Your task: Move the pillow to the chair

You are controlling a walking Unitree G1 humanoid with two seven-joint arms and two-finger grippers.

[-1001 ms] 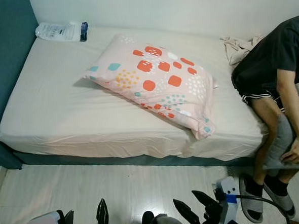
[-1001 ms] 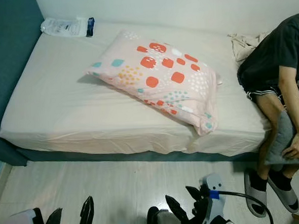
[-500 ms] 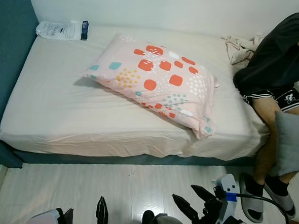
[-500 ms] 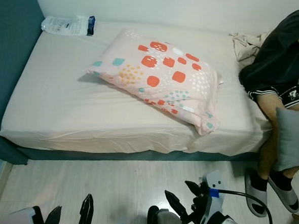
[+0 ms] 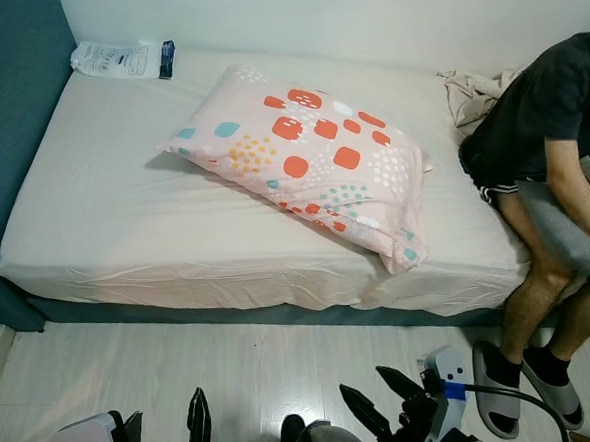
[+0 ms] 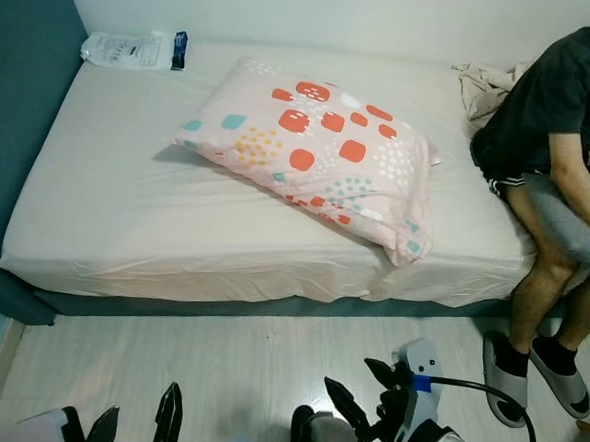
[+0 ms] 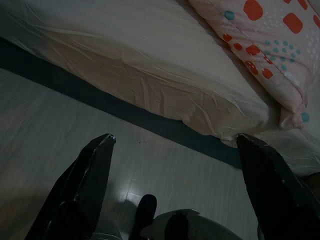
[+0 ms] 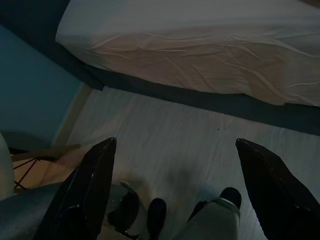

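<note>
Left hand (image 5: 168, 439) high over the floor (image 5: 244, 369), fingers spread wide, right hand (image 5: 387, 416) likewise wide, patterned pillow (image 5: 306, 160) lying across the bed (image 5: 104, 213), seated person (image 5: 547, 165) at the bed's right edge, white packet (image 5: 120, 59) at the far corner, crumpled cloth (image 5: 472, 90) behind the person.

Head stereo pair: high vantage, facing forward and down across the bed (image 5: 125, 221) from beyond its near long edge; both eyes share the whole mattress, the floor (image 5: 244, 369) strip and a seated person (image 6: 550, 135) at the right end.
Left wrist camera: well above the floor, facing the bed's near edge and right corner.
Right wrist camera: well above the floor, facing that near edge toward the left corner.
</note>
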